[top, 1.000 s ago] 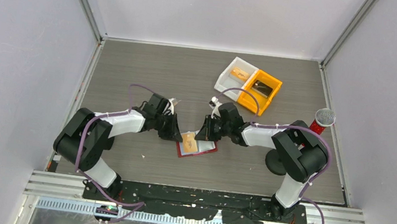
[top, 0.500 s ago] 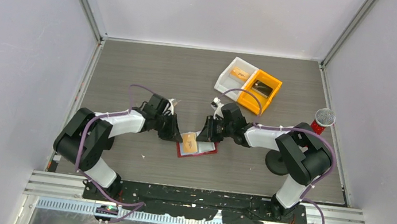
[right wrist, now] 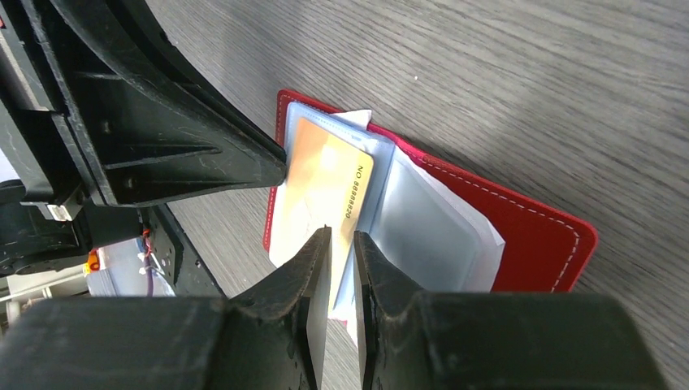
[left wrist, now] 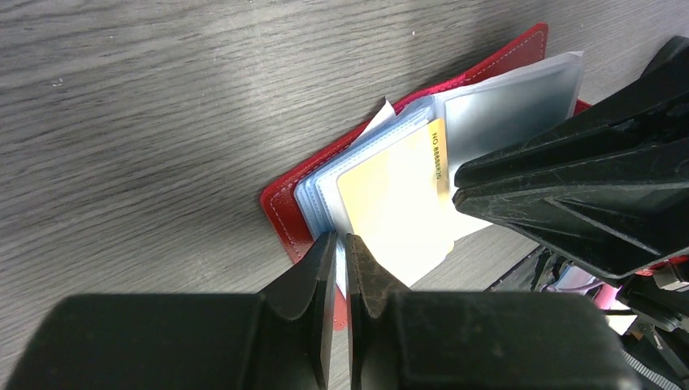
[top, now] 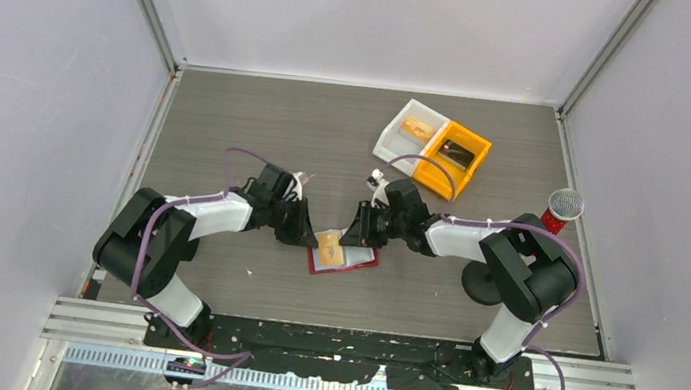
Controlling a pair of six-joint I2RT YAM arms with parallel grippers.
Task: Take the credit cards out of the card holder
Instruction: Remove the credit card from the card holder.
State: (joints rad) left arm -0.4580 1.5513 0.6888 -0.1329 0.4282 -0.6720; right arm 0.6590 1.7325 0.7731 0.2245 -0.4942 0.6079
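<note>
The card holder [top: 348,260] is laid open at seven o'clock from the white bin [top: 387,143]. One sleeve is pinched by the left gripper [left wrist: 341,242]; another, beside the credit card [right wrist: 325,183], is straddled by the barely parted right gripper [right wrist: 341,237].

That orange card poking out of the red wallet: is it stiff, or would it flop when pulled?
Probably stiff: the card keeps straight edges, no sag. Likely light, being so thin. It may slip easily from the glossy plastic sleeves of the wallet.
</note>
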